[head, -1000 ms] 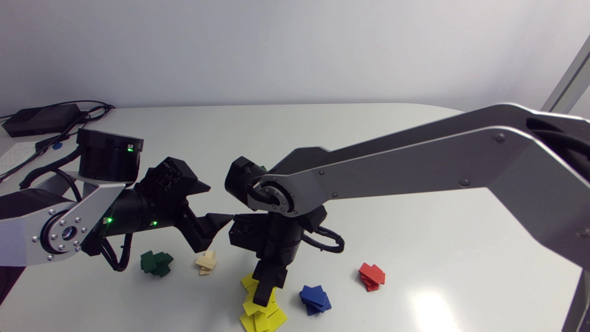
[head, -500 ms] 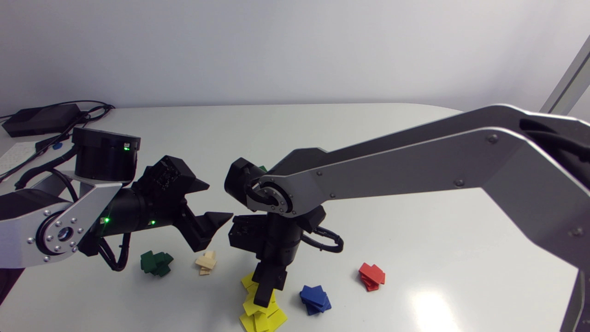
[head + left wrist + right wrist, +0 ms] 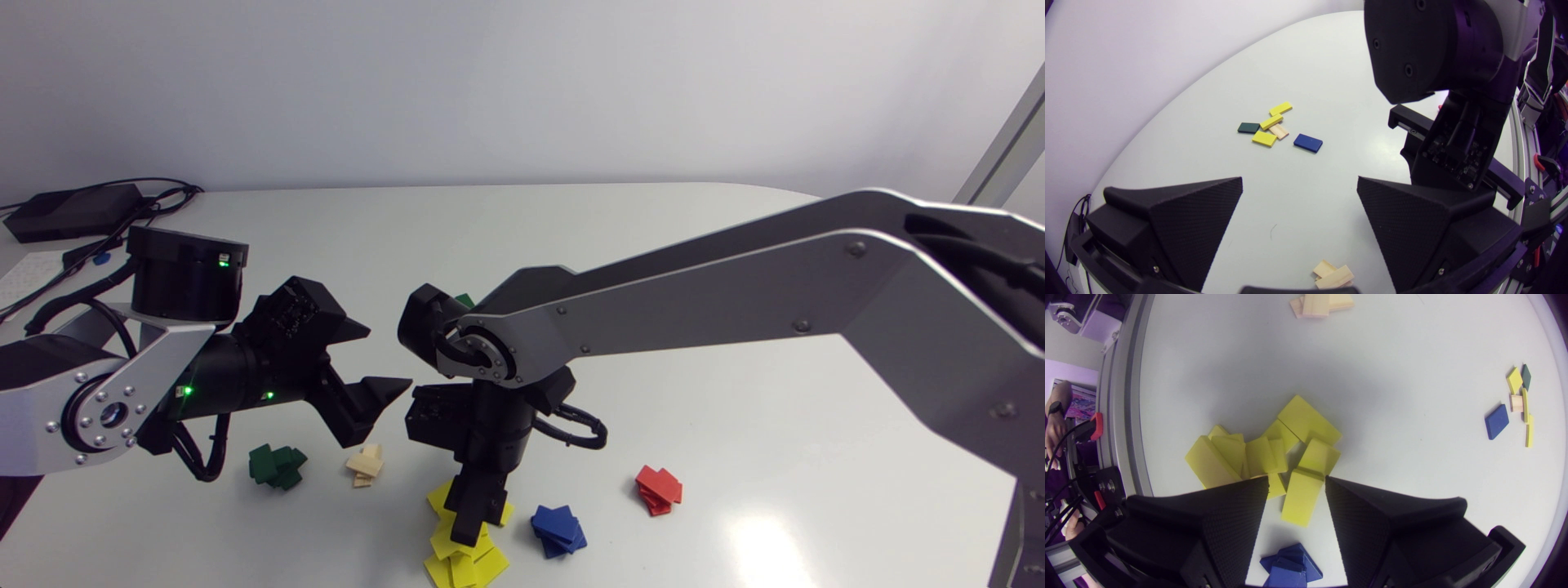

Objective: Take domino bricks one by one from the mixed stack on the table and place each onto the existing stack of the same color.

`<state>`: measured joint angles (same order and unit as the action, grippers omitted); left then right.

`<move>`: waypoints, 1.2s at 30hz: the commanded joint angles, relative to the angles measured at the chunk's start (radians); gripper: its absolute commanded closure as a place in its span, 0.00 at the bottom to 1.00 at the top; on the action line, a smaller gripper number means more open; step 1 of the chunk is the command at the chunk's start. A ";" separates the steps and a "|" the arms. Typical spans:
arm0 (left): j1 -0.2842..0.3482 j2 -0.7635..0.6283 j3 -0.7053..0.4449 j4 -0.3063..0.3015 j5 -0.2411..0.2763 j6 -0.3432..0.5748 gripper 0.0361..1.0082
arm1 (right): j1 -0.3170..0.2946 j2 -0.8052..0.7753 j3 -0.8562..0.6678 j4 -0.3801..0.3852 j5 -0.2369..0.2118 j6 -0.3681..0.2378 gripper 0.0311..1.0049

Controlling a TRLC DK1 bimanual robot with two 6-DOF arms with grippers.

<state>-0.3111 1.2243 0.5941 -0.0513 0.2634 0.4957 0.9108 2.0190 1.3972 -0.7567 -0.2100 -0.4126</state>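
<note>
My right gripper [image 3: 469, 527] points straight down over the scattered yellow stack [image 3: 461, 559]. In the right wrist view its fingers [image 3: 1237, 510] stand apart, open, and a yellow brick [image 3: 1301, 496] lies loose between them, leaning on the yellow stack [image 3: 1237, 453]. The mixed stack [image 3: 1274, 126] of yellow, green, beige and blue bricks lies ahead of my left gripper [image 3: 1300, 188], which hovers open and empty. In the head view only a green corner [image 3: 464, 300] of it shows behind my right arm. The mixed stack [image 3: 1515, 400] also shows far off beside the right gripper.
Along the front lie the green stack [image 3: 277, 465], beige stack [image 3: 365, 465], blue stack [image 3: 558, 529] and red stack [image 3: 658, 488]. A black box with cables [image 3: 73, 211] sits at the back left. My right arm's wrist [image 3: 1437, 49] hangs close beside the left gripper.
My right gripper's fingers have parted and let go of the yellow brick over the yellow stack. The left arm has barely shifted.
</note>
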 commanded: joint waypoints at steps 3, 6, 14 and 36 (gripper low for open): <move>-0.011 -0.016 -0.010 -0.018 -0.003 -0.026 0.01 | -0.006 0.017 -0.007 -0.015 -0.002 -0.022 0.49; -0.019 -0.014 -0.007 -0.018 -0.004 -0.026 0.01 | -0.015 -0.002 -0.017 -0.015 -0.002 -0.023 0.49; -0.029 -0.005 0.001 -0.016 -0.007 -0.028 0.01 | -0.021 -0.066 -0.075 -0.007 0.004 -0.015 0.45; -0.042 0.012 0.003 -0.010 -0.010 -0.034 0.01 | -0.015 -0.029 -0.118 0.026 0.014 0.018 0.45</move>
<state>-0.3485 1.2247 0.5941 -0.0662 0.2565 0.4839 0.8928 1.9617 1.3029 -0.7300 -0.2024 -0.4049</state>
